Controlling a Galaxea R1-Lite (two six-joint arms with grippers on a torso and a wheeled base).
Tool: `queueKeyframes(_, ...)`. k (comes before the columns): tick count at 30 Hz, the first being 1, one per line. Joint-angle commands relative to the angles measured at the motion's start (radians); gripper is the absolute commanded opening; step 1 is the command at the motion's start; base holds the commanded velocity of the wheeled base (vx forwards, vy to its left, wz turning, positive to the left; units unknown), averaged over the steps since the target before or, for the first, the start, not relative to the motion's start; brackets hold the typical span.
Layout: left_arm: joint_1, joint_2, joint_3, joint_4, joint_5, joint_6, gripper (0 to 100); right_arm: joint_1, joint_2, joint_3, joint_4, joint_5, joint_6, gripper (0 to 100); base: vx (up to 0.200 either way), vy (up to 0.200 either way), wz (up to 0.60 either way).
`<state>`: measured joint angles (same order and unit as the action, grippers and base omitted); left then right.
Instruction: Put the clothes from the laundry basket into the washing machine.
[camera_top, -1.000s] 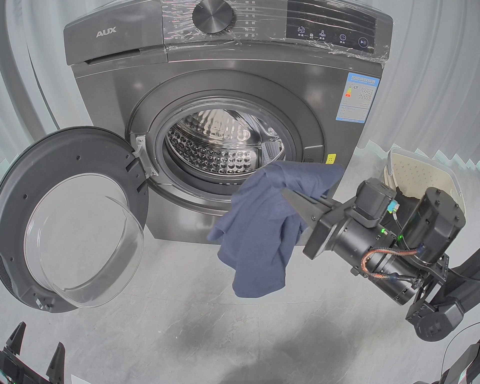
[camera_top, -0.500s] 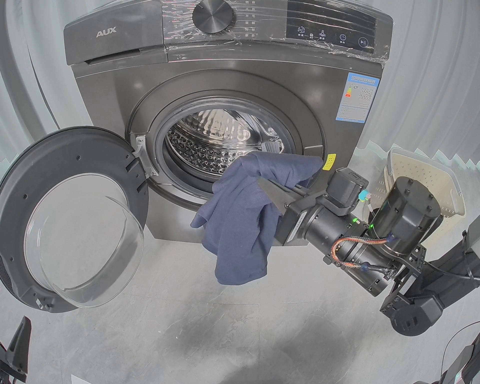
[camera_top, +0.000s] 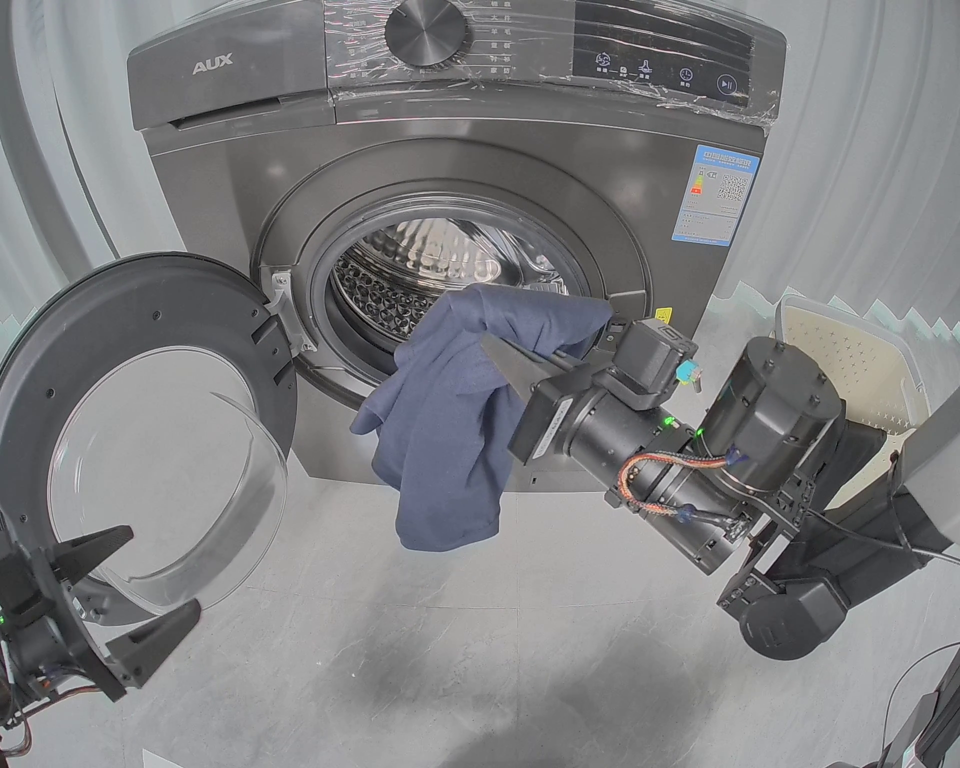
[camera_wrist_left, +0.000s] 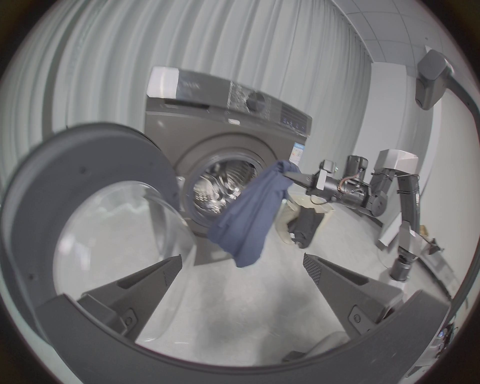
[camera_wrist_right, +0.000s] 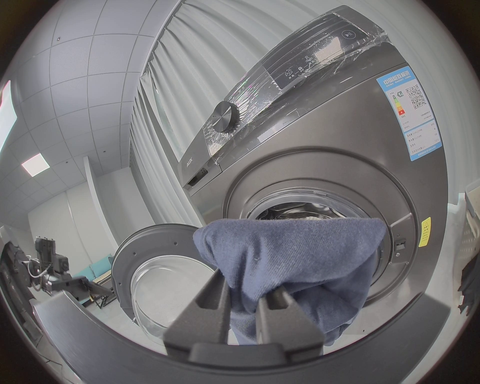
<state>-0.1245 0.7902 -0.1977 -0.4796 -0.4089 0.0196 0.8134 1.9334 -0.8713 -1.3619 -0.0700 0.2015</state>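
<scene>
Blue shirt (camera_top: 440, 440) hangs clenched in right end effector (camera_wrist_right: 248, 295); left end effector (camera_top: 160, 570) gapes empty.

Head view looks down on washing machine (camera_top: 230, 200); wrist views face it, right nearer; all share door (camera_top: 130, 290).

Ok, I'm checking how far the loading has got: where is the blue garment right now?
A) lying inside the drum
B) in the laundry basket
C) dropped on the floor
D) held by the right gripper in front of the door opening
D: the right gripper is shut on the blue garment, which hangs in front of the open drum, not yet inside it.
</scene>
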Motion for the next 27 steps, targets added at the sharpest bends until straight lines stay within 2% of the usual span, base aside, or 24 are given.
queueKeyframes(1,-0.188,0.334,-0.028,-0.131,-0.021,-0.036,100,0.003,0.024,-0.043,-0.005,-0.005,0.012,0,0.0,0.0,0.0)
queueKeyframes(6,-0.284,0.474,-0.066,-0.212,0.036,-0.066,100,-0.008,0.021,-0.041,-0.005,-0.007,0.012,0,0.0,0.0,0.0)
queueKeyframes(9,-0.293,0.569,-0.097,-0.261,0.062,-0.073,100,-0.011,0.019,-0.037,-0.005,-0.008,0.012,0,0.0,0.0,0.0)
queueKeyframes(15,-0.294,0.707,-0.147,-0.352,0.062,-0.092,100,-0.005,0.021,-0.035,-0.005,-0.022,0.012,0,0.0,0.0,0.0)
queueKeyframes(17,-0.294,0.707,-0.147,-0.352,0.062,-0.092,100,-0.005,0.021,-0.035,-0.005,-0.022,0.012,0,0.0,0.0,0.0)
queueKeyframes(24,-0.294,0.833,-0.204,-0.356,0.05,-0.132,100,0.003,0.018,-0.035,-0.005,-0.022,0.007,0,0.0,0.0,0.0)
queueKeyframes(27,-0.3,0.87,-0.215,-0.364,0.03,-0.132,100,0.004,0.018,-0.035,-0.005,-0.022,0.007,0,0.0,0.0,0.0)
